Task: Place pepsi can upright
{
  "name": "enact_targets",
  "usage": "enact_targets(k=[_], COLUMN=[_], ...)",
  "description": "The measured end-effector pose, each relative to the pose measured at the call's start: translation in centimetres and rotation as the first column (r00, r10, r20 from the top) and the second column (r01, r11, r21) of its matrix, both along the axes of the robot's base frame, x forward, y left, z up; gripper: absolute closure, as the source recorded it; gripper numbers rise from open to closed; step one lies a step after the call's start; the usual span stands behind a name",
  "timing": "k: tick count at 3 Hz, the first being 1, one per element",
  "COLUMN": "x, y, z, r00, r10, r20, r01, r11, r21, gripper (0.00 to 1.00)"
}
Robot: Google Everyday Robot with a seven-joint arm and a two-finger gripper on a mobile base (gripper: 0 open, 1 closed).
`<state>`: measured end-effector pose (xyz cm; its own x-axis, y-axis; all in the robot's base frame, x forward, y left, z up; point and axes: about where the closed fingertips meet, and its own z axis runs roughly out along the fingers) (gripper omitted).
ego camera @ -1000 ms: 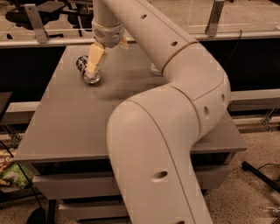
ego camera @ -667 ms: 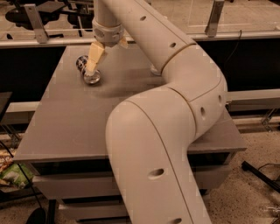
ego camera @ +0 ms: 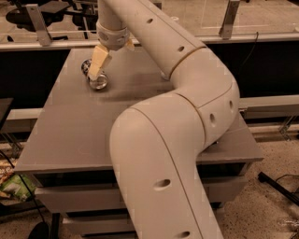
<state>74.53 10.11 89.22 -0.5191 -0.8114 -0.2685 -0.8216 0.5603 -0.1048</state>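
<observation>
The pepsi can (ego camera: 95, 79) lies on its side near the back left of the grey table (ego camera: 70, 130). It is dark, and its shiny silver end faces the front. My gripper (ego camera: 99, 66) hangs from the cream arm (ego camera: 187, 93) directly over the can and partly covers it. The gripper sits at the can, but I cannot tell whether it is touching it. The arm's large elbow fills the middle and right of the view and hides part of the table.
A glass barrier with metal posts (ego camera: 37, 25) runs behind the table's back edge. Dark office chairs (ego camera: 28, 14) stand beyond it. A green packet (ego camera: 11, 186) lies on the floor at the lower left. A black floor stand leg (ego camera: 275, 182) is at the right.
</observation>
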Motion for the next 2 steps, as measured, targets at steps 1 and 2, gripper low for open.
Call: enact_targets(k=[1,2], x=[0.70,1.38], y=[0.60,1.48], z=[-0.04,0.09], r00=[0.9959,0.9695], r10=[-0.091,-0.243], r20=[-0.005,-0.031], r01=[0.091,0.244], r11=[0.996,0.969], r21=[-0.001,0.032], gripper=[0.00,0.00])
